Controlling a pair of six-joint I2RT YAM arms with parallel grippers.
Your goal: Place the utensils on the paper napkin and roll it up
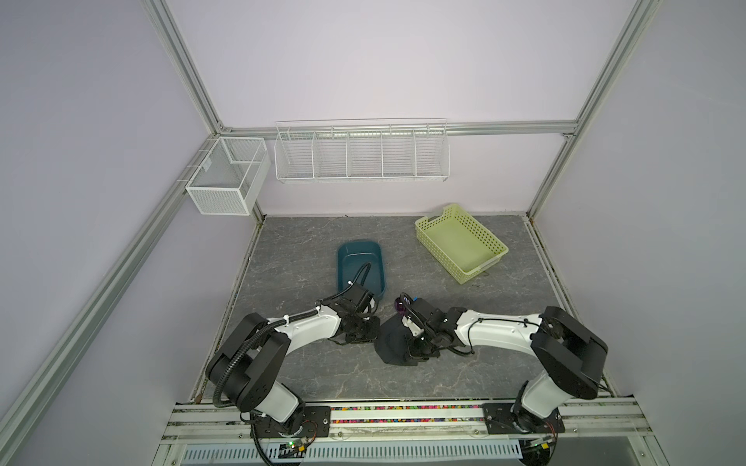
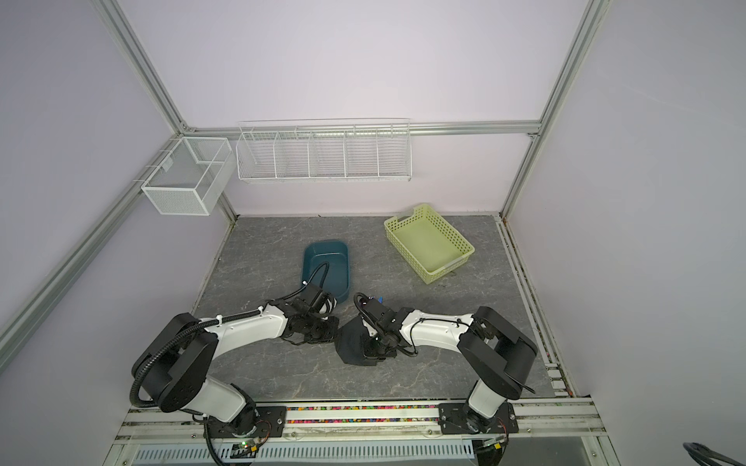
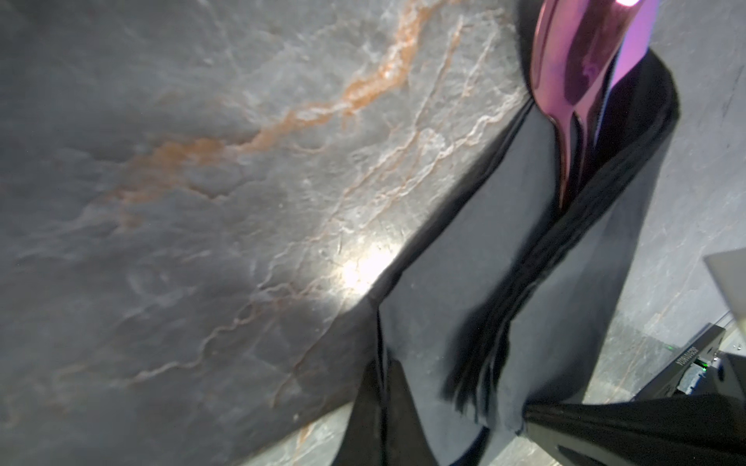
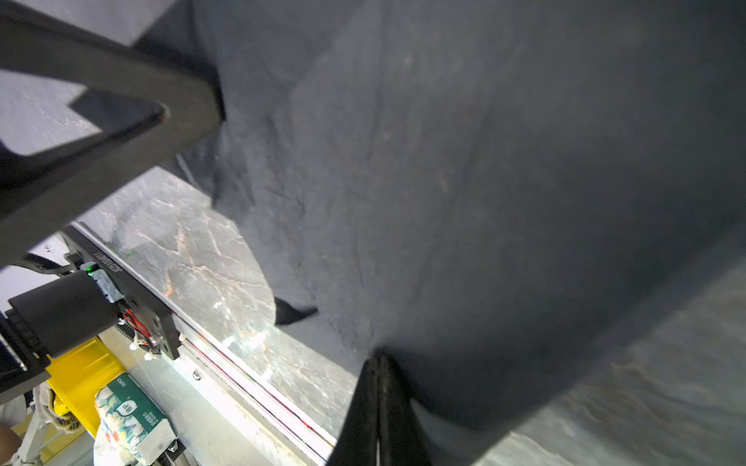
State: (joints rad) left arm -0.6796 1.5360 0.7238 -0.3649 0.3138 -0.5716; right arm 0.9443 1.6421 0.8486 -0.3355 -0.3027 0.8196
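Broadly, the grey marbled table (image 1: 363,383) fills the lower half of both top views, with the yellow-green basket (image 1: 482,230) at its upper right and the teal tub (image 1: 358,243) left of it. Lower centre, the paper napkin (image 1: 391,343) sits bunched and folded over the utensils (image 3: 581,68), whose purple heads stick out of its upper end. The left claw (image 3: 379,363) and right claw (image 4: 379,359) are each pinched together on a napkin edge, from either side

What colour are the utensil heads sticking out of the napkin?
The heads are shiny purple-pink; the left wrist view shows them best.
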